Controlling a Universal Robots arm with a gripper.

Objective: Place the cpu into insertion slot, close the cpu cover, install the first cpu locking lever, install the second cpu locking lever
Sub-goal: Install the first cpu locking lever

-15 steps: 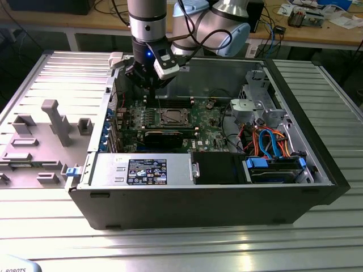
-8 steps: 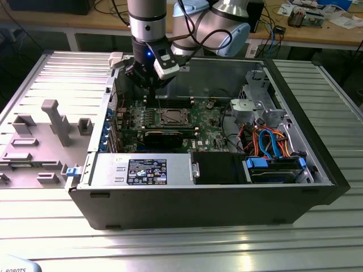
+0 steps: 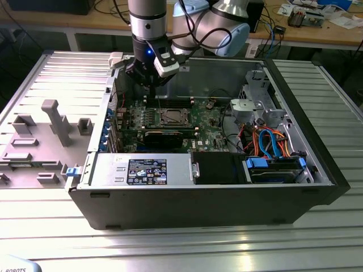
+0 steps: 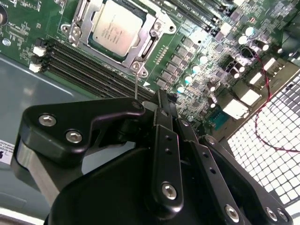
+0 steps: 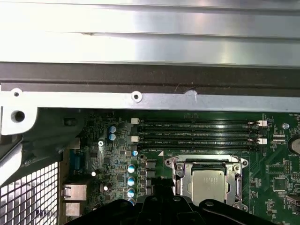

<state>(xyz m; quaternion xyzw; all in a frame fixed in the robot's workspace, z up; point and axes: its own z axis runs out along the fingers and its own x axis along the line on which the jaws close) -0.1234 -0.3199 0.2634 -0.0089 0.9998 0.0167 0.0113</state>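
The cpu [image 4: 115, 28] lies seated in the slot [image 4: 71, 32], framed by the cover [image 4: 140, 56], inside the open case [image 3: 295, 90]. The claw [image 3: 152, 79] hangs just above the board, its grip shut and empty. A misjudged descent could bend the thin upright lever [image 4: 136, 86].

Open room lies above the silver-rimmed square insertion slot [image 3: 173, 117]. A long black expansion card [image 3: 163, 136] crowds its near side, the black gripper [image 3: 152, 87] hangs above toward the exterior view's left, and a grey metal drive cage [image 3: 256, 102] blocks the exterior view's right.
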